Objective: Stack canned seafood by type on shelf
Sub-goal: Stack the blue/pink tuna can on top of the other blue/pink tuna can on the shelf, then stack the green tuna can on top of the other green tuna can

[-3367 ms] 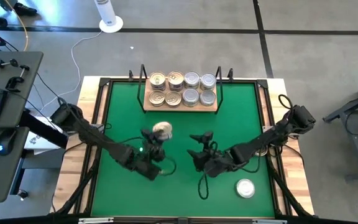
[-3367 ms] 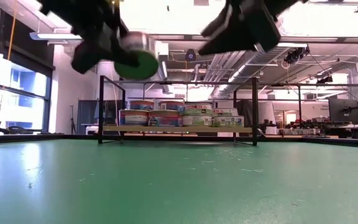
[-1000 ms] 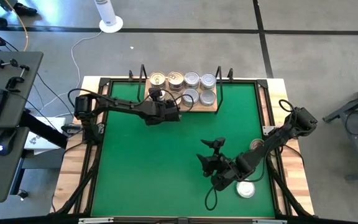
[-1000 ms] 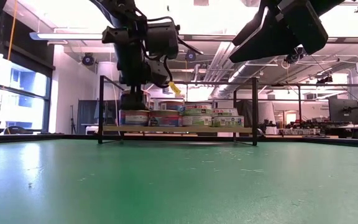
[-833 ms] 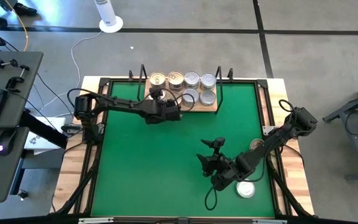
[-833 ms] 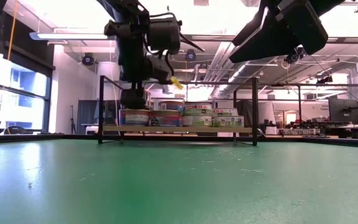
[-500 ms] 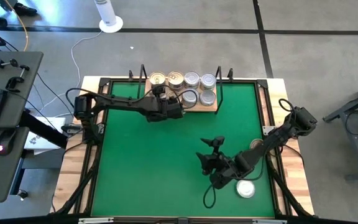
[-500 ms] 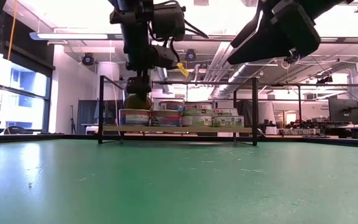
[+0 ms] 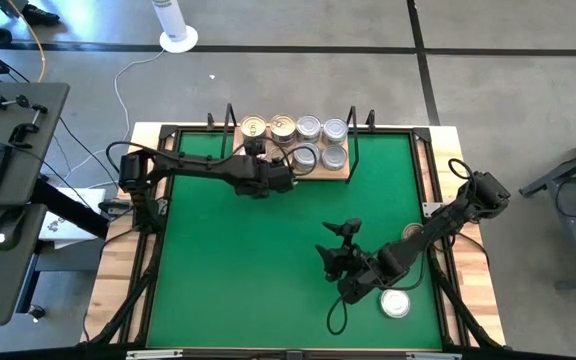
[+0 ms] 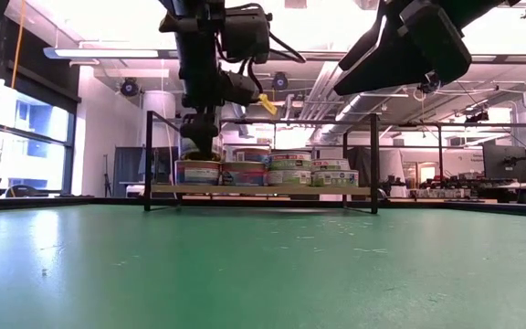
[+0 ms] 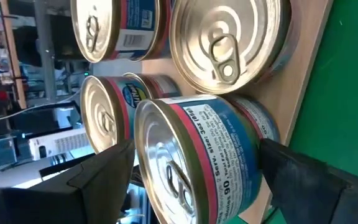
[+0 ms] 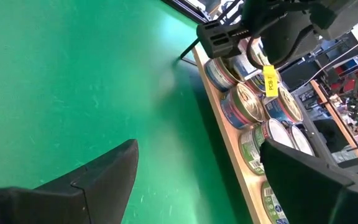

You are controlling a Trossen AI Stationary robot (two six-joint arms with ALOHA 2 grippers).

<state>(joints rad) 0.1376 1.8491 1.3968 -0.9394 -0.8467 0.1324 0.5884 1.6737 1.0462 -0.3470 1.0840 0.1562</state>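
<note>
The shelf (image 9: 290,150), a tan board with black uprights, stands at the mat's far edge and carries several cans of seafood (image 9: 309,127). At its near left corner a gold-lidded can with a blue and red label (image 11: 210,155) rests by its base on another can (image 10: 197,172). My left gripper (image 9: 258,156) is open around this upper can, with one finger (image 11: 104,177) on either side of it. My right gripper (image 9: 334,240) hangs open over the mat's right half with nothing between its fingers.
A silver-lidded can (image 9: 395,302) lies on the green mat (image 9: 218,270) near its near right corner. A gold-lidded can (image 9: 412,232) sits at the mat's right edge, partly under my right arm. A black frame rims the mat.
My left gripper has moved from over the mat down to the shelf's near left corner and tipped further down. The gold-lidded can has been set on top of the lower can.
</note>
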